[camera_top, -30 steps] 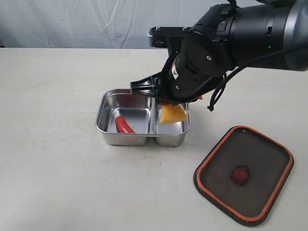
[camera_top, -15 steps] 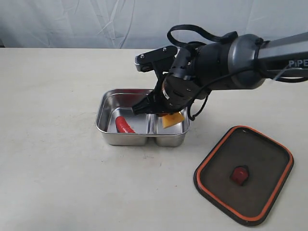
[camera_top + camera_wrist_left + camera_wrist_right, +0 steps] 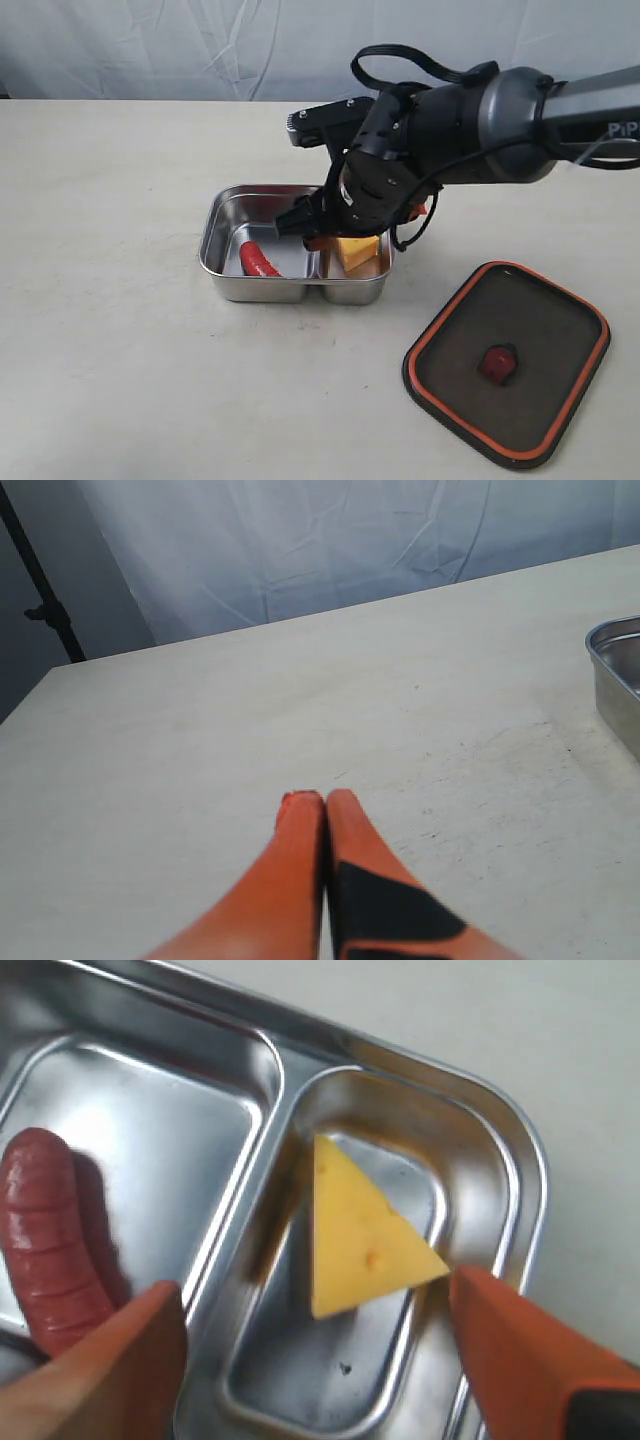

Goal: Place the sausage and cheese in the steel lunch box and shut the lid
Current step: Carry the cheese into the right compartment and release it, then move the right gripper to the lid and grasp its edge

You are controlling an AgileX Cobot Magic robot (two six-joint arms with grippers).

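The steel lunch box [image 3: 214,222] stands mid-table. The red sausage [image 3: 258,260] lies in its larger compartment. The yellow cheese [image 3: 358,252] rests in the smaller compartment. My right gripper [image 3: 322,232] hovers just over the box, open. In the right wrist view its orange fingers [image 3: 120,1345] stand on either side of the cheese [image 3: 360,1235] without touching it, and the sausage [image 3: 45,1230] lies beyond the divider. The dark lid [image 3: 545,335] with its orange rim lies flat on the table, right of the box. My left gripper [image 3: 325,798] is shut and empty over bare table.
The right arm's black body [image 3: 450,120] hangs over the box's far side. A corner of the box [image 3: 615,670] shows at the edge of the left wrist view. A pale cloth backdrop [image 3: 200,45] closes off the table's far edge.
The right gripper has opened and let go of the cheese, which now lies in the smaller compartment. The left gripper has not moved.
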